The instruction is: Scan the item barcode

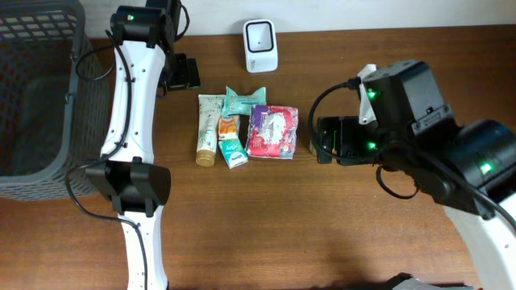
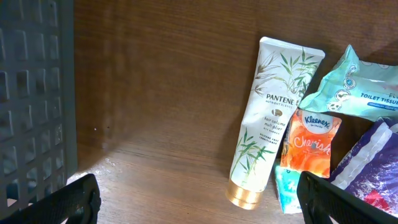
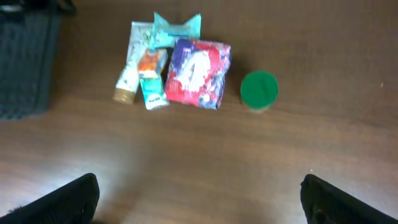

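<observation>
Both grippers are spread wide and hold nothing: the left gripper (image 2: pixel 199 202) hovers left of the purple packet (image 1: pixel 272 130), the right gripper (image 3: pixel 199 199) to its right. Just beside the purple packet's left edge lie an orange Kleenex pack (image 1: pixel 229 127) and a small teal pack (image 1: pixel 234 152); further left, the Pantene tube (image 1: pixel 209 129). A teal tissue pack (image 1: pixel 244 101) sits just behind the packet, the white scanner (image 1: pixel 260 44) well behind it, a green-lidded jar (image 3: pixel 259 90) just right of it, all on the counter (image 1: pixel 322 225)
</observation>
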